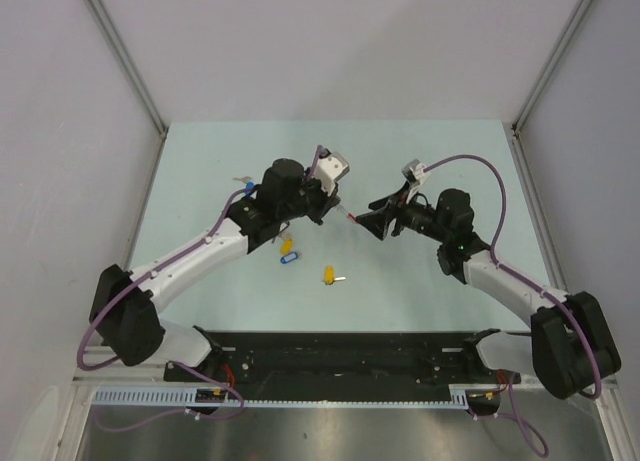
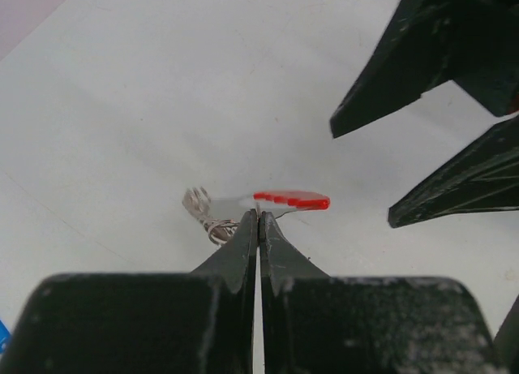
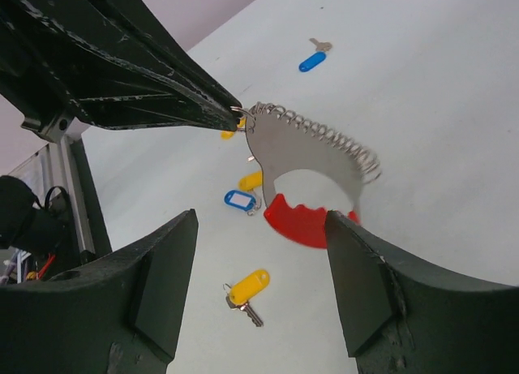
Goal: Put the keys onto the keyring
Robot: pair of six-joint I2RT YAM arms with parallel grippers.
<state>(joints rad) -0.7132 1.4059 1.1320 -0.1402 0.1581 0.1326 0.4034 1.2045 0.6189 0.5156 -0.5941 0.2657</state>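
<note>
Keyring (image 1: 345, 217) hangs above the worktop (image 1: 420, 271) in the top view, pinched by our left hand (image 1: 335, 209). Our right hand (image 1: 376, 226) stands just beside it, and the keys (image 1: 329, 275) lie loose nearer the arm bases. From the left wrist, we see our left fingers closed tight on the keyring's metal edge, with the right hand's parted fingers (image 2: 381, 98) clear of it. From the right wrist, the keyring floats just ahead of our open right hand, with yellow and blue keys beneath.
</note>
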